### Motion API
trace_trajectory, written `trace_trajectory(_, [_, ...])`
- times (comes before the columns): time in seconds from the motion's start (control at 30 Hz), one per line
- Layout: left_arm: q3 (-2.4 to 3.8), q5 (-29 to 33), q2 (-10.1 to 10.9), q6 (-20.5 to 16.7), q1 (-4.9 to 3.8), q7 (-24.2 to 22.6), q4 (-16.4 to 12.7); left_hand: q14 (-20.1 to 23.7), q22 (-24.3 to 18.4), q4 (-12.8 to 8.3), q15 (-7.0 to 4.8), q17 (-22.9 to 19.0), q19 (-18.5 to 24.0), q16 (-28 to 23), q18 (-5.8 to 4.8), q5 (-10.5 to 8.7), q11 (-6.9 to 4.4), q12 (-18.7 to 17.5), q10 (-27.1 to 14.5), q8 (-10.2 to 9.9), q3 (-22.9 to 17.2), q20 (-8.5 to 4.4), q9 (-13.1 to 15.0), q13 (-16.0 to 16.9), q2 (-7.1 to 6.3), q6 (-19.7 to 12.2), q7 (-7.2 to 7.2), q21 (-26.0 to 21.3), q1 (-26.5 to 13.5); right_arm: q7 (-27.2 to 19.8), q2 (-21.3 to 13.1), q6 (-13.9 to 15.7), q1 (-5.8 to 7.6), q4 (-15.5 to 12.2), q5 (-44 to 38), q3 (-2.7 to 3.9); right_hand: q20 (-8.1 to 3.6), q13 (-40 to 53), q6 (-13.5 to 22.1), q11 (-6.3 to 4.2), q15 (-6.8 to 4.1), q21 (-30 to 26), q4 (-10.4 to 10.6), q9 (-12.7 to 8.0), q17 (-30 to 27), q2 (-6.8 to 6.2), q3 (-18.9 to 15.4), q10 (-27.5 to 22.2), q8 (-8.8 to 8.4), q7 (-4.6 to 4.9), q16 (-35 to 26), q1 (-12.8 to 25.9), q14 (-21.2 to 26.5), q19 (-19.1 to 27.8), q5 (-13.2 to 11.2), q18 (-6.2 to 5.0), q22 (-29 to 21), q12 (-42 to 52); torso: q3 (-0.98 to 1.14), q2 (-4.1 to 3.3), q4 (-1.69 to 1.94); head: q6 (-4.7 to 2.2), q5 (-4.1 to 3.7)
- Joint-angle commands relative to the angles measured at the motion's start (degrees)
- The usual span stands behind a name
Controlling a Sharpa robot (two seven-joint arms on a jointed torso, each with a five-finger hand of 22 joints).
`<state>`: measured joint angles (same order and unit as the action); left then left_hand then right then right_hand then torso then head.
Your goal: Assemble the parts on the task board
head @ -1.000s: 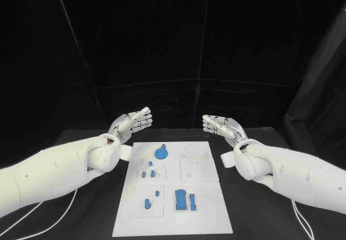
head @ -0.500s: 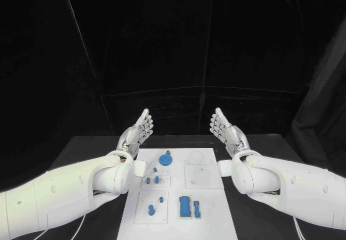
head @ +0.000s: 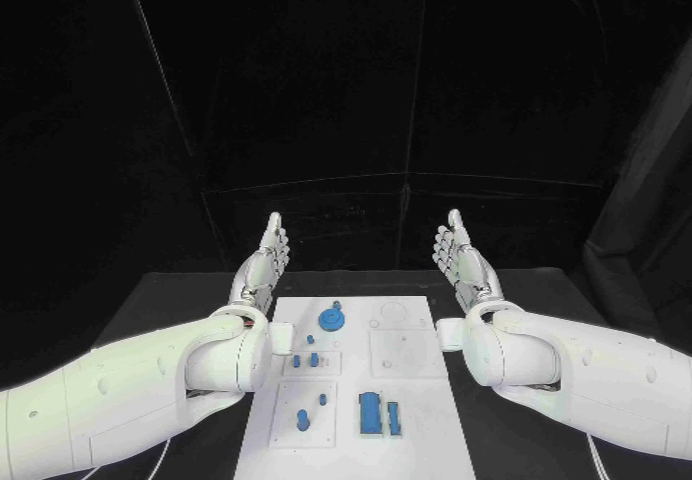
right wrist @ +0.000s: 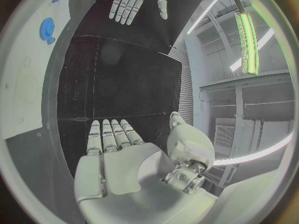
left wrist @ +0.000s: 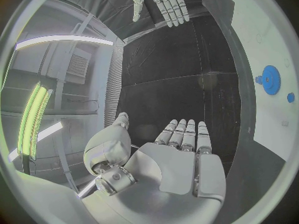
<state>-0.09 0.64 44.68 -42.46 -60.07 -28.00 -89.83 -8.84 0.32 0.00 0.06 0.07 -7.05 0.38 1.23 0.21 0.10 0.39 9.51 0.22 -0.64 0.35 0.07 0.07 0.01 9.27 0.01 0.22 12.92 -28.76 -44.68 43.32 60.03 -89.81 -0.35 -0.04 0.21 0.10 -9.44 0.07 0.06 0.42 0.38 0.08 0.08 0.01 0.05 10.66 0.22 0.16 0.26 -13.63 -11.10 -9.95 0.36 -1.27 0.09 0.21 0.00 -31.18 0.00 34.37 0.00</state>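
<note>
Both hands are hovering above the counter (head: 173, 290), flat, fingers straight and side by side, holding nothing: left hand (head: 263, 262), right hand (head: 464, 262). Task board (head: 418, 400) lying between them, blue parts (head: 333, 319) sitting on it. Stage unclear: pre-grasp or finished.

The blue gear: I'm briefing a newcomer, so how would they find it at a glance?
Start at the white task board in the middle of the black table. Look at its far end, left of centre: the blue gear sits there. It is the one round, toothed disc; the other blue parts are small pegs and upright blocks.
</note>
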Motion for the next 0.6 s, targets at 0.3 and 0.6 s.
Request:
trace_trajectory(0.3, [0.09, -0.64, 0.01, -1.66, -0.09, -1.80, -0.13, 4.40, -0.32, 0.00, -0.06, -0.07, 7.05, -0.38, -1.23, -0.21, -0.10, -0.39, -4.86, -0.22, 0.64, -0.35, -0.07, -0.07, -0.01, -4.52, -0.01, -0.22, -6.58, -1.04, -0.01, 0.79, 0.13, -0.15, 0.35, 0.04, -0.21, -0.10, 4.74, -0.07, -0.06, -0.42, -0.38, -0.08, -0.08, -0.01, -0.05, -5.38, -0.22, -0.16, -0.26, 6.85, 5.66, 5.02, -0.36, 1.27, -0.09, -0.21, 0.00, 0.00, 0.00, 0.01, 0.00])
trace_trajectory(0.6, [0.09, -0.64, 0.01, -1.66, -0.09, -1.80, -0.13, 8.84, -0.32, 0.00, -0.06, -0.07, 7.05, -0.38, -1.23, -0.21, -0.10, -0.39, -9.51, -0.22, 0.64, -0.35, -0.07, -0.07, -0.01, -9.27, -0.01, -0.22, -12.92, -1.04, -0.01, 0.79, 0.13, -0.15, 0.35, 0.04, -0.21, -0.10, 9.44, -0.07, -0.06, -0.42, -0.38, -0.08, -0.08, -0.01, -0.05, -10.66, -0.22, -0.16, -0.26, 13.63, 11.10, 9.95, -0.36, 1.27, -0.09, -0.21, 0.00, 0.00, 0.00, 0.01, 0.00])
